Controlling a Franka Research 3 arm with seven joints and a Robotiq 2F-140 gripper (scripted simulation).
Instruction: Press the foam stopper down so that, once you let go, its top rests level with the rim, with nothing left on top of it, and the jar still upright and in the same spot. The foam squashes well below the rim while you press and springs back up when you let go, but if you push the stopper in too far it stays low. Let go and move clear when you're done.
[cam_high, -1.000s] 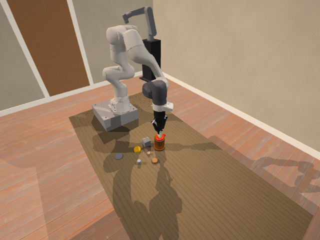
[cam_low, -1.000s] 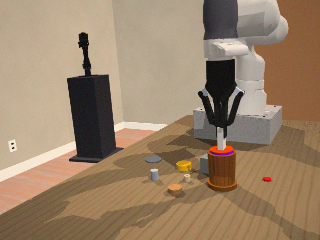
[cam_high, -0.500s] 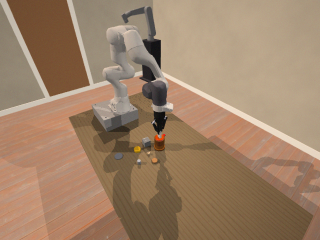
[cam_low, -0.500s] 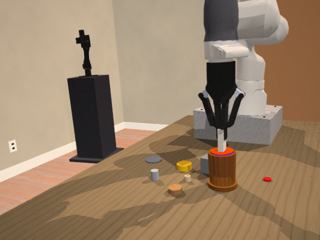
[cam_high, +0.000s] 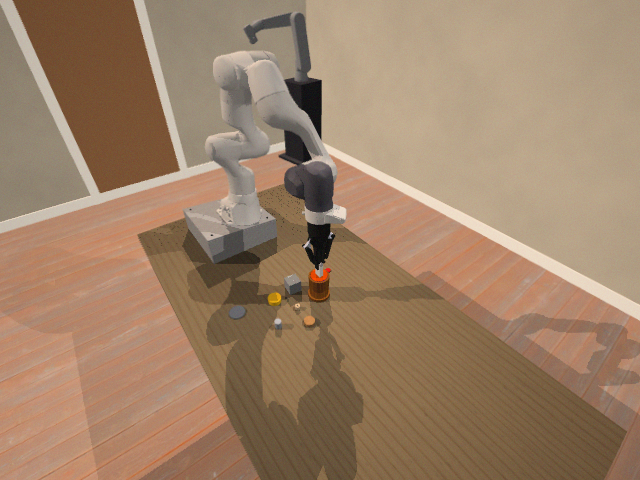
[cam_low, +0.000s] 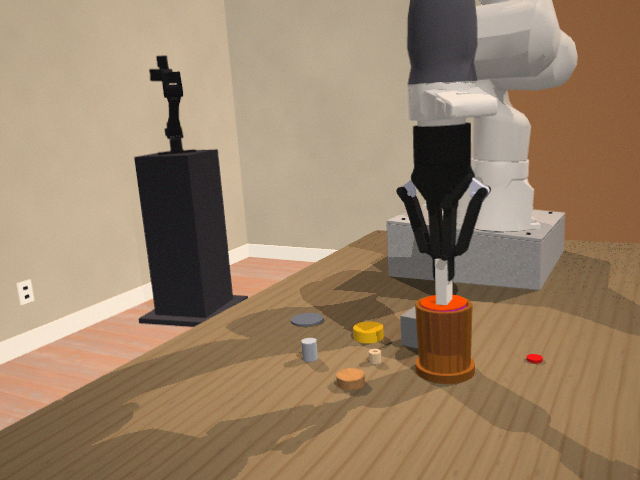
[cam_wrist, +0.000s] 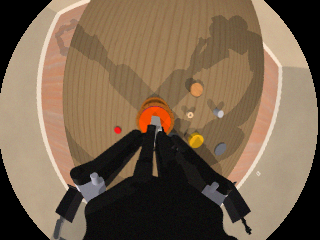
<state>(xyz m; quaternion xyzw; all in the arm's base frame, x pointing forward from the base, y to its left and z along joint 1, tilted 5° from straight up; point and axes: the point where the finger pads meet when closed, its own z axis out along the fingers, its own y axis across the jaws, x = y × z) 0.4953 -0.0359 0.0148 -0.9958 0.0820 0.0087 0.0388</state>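
Stopper (cam_low: 434, 303): orange foam, seated in the jar's mouth, top about level with the rim; likely soft and springy.
Jar (cam_low: 444, 341): wooden, upright on the desk (cam_low: 516, 423); probably tips if pushed sideways.
Gripper (cam_low: 444, 281): fingers closed on a pale grey bar, its end pressing the stopper's centre.
Contact: straight down, centred, shallow.

Beige walls (cam_high: 465, 103), white baseboard (cam_high: 480, 227), brown panel (cam_high: 93, 87), reddish plank floor (cam_high: 77, 310), black pedestal (cam_low: 183, 237).
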